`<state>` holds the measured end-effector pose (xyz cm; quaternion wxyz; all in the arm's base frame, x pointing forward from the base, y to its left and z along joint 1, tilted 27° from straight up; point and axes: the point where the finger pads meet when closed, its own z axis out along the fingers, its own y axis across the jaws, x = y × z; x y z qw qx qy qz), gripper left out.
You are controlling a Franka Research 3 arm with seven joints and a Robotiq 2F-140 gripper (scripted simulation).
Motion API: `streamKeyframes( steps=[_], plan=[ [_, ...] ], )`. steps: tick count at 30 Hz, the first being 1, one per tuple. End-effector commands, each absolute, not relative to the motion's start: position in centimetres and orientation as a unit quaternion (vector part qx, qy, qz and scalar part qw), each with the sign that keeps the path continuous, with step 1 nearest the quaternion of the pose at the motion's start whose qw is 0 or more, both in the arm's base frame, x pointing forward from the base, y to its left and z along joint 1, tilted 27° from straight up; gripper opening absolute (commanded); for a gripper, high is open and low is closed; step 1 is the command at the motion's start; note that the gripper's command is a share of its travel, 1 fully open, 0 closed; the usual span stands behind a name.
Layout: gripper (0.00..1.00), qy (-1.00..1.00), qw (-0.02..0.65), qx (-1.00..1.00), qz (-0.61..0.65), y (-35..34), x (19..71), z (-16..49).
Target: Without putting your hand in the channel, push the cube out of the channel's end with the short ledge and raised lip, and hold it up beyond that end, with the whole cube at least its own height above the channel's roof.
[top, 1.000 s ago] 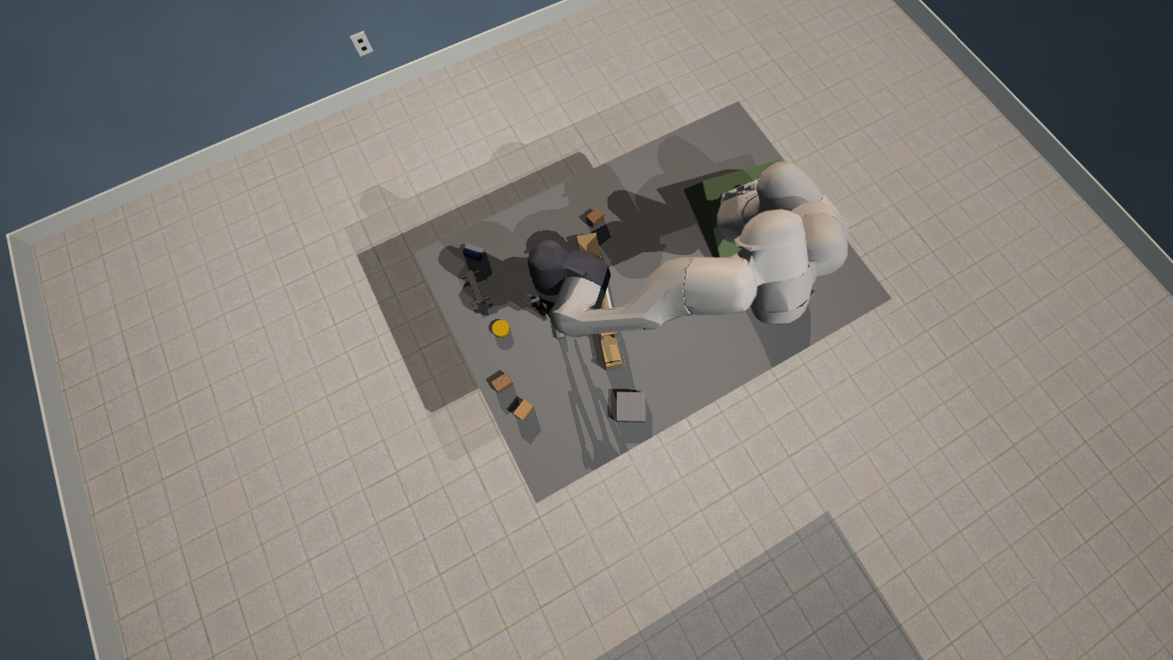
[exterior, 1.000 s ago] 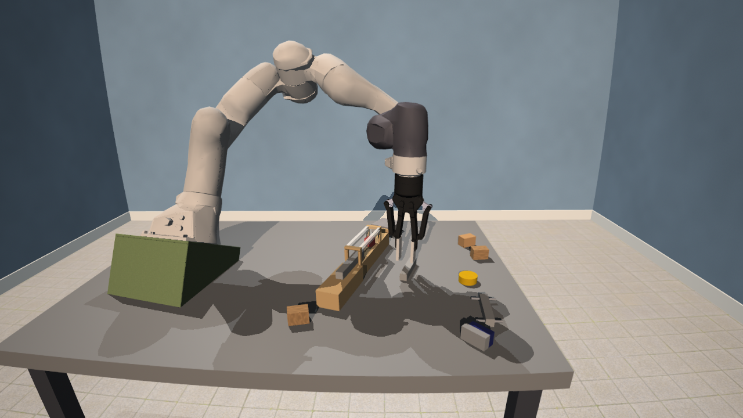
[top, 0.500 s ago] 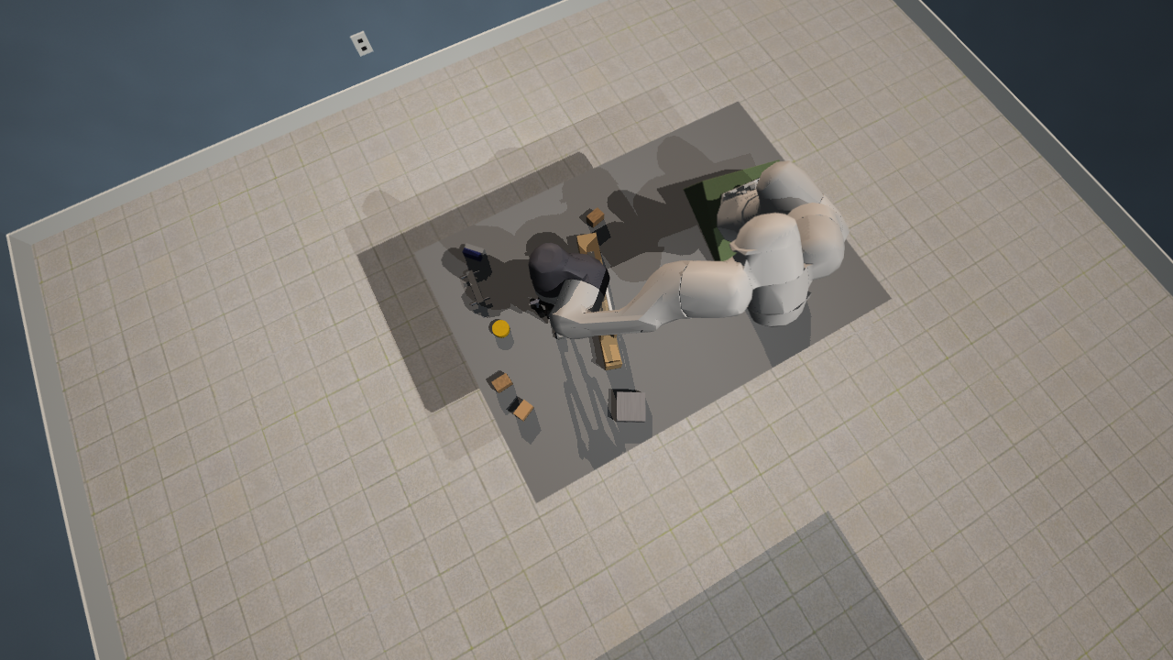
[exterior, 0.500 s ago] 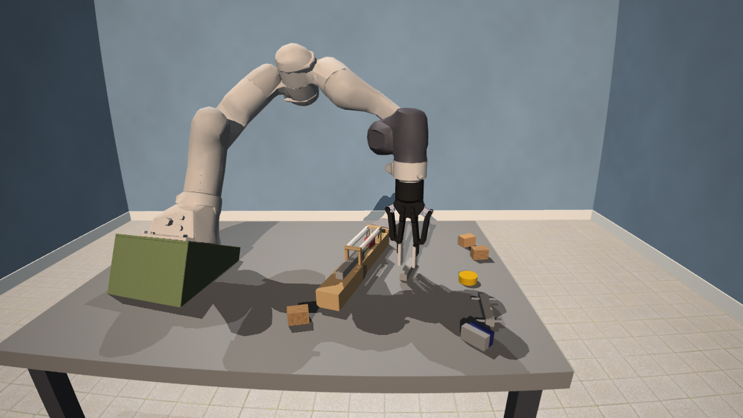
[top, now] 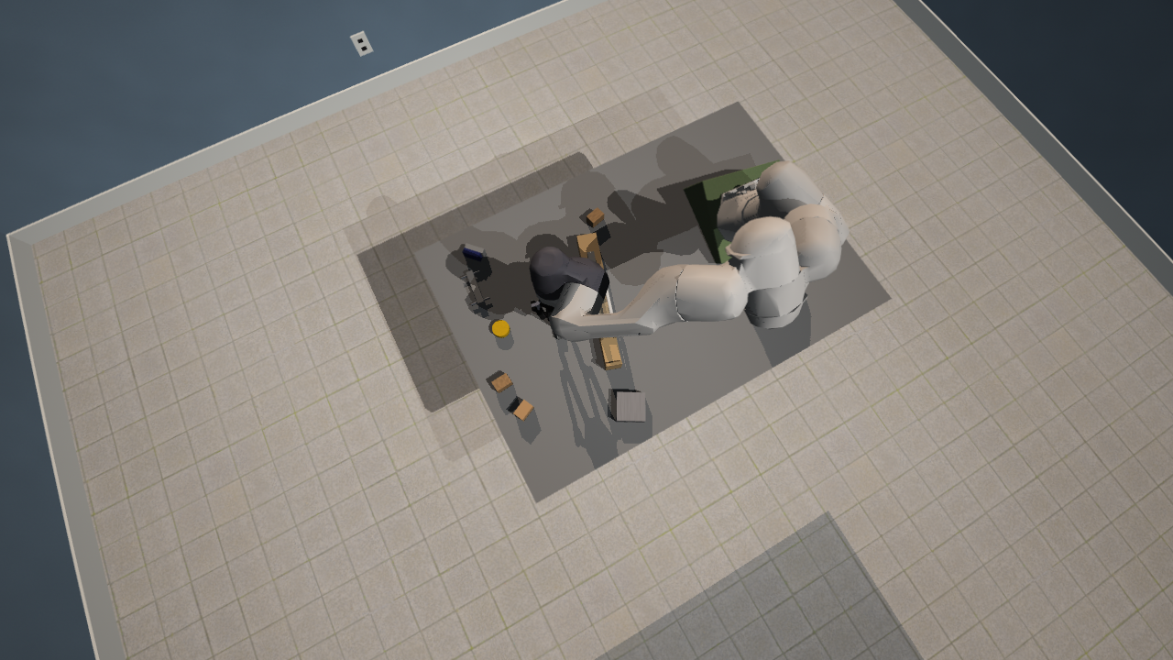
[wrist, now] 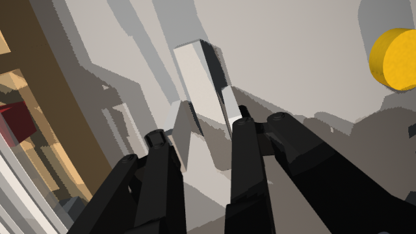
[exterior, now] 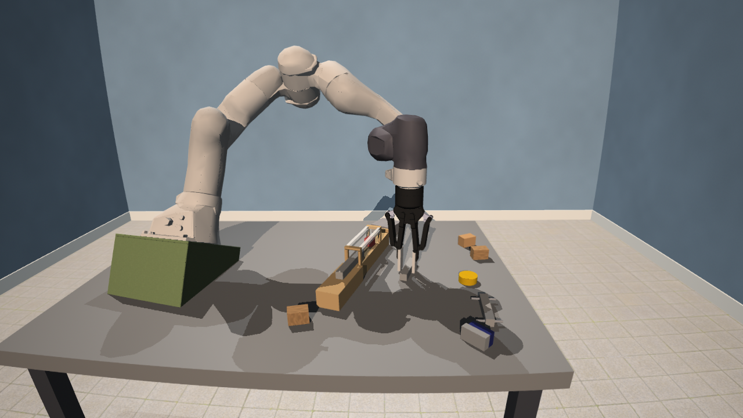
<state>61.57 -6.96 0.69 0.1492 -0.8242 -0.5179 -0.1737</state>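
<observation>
Our gripper (exterior: 406,267) hangs low over the table (exterior: 155,343) near its middle, fingers partly spread and straddling one end of the grey bar (wrist: 198,84) without pinching it. Just beside it lies the channel (exterior: 332,296), with the red cube (wrist: 14,121) inside under its roof rails. The yellow disc (exterior: 468,277) sits toward the right edge.
</observation>
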Motion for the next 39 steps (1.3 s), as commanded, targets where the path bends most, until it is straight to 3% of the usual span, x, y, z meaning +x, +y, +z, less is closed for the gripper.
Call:
streamKeyframes(
  steps=[1,28,29,39],
  plan=[
    [0.23,-0.521,0.146,-0.822,-0.177,-7.04,61.82,0.74],
    [0.23,-0.521,0.146,-0.822,-0.177,-7.04,61.82,0.74],
    [0.0,-0.521,0.146,-0.822,-0.177,-7.04,61.82,0.74],
    [0.0,-0.521,0.146,-0.822,-0.177,-7.04,61.82,0.74]
  ],
)
